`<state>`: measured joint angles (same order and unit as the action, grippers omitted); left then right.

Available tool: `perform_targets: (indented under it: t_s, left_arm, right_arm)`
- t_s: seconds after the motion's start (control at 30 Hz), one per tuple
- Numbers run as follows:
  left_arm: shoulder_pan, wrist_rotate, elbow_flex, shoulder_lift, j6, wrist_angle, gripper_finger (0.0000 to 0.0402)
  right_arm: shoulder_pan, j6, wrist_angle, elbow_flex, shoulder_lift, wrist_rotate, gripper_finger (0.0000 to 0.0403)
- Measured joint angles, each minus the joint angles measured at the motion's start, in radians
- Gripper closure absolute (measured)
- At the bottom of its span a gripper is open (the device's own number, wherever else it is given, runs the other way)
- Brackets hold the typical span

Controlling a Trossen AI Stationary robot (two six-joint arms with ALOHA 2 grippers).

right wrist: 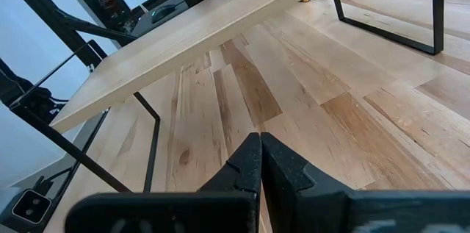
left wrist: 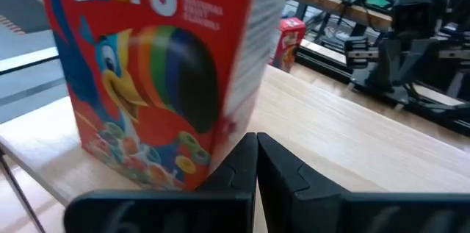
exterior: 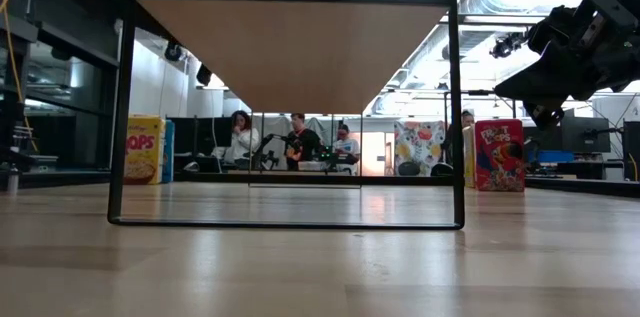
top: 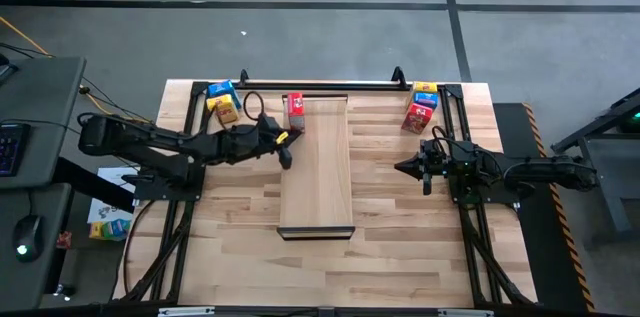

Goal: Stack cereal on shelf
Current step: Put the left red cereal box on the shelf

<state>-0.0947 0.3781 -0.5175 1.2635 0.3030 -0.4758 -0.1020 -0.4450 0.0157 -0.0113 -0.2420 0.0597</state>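
The shelf (top: 318,177) is a pale board raised on a black frame (exterior: 120,107) in the middle of the table. One red cereal box (top: 295,110) stands upright on its far left corner and fills the left wrist view (left wrist: 147,71). My left gripper (top: 286,153) (left wrist: 256,145) is shut, just on the near side of that box, over the shelf's left edge; the high view shows no gap between them. My right gripper (top: 412,168) (right wrist: 260,145) is shut and hovers over the table, to the right of the shelf.
A blue and a yellow box (top: 222,102) stand on the table at the far left corner. Three more, yellow, blue and red (top: 421,107), stand at the far right. A black rail (top: 320,84) runs along the far edge. People sit in the room beyond (exterior: 295,142).
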Motion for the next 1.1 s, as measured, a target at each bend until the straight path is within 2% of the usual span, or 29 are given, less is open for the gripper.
perform_targets:
  t_s: [0.67, 1.1]
  left_arm:
    - [-0.109, -0.081, 0.000, 0.000, -0.036, 0.008, 0.0401]
    - [-0.147, -0.082, 0.000, 0.000, -0.046, 0.016, 0.0401]
  right_arm:
    - [0.000, 0.000, 0.000, 0.000, 0.000, 0.000, 0.0402]
    - [0.000, 0.000, 0.000, 0.000, 0.000, 0.000, 0.0402]
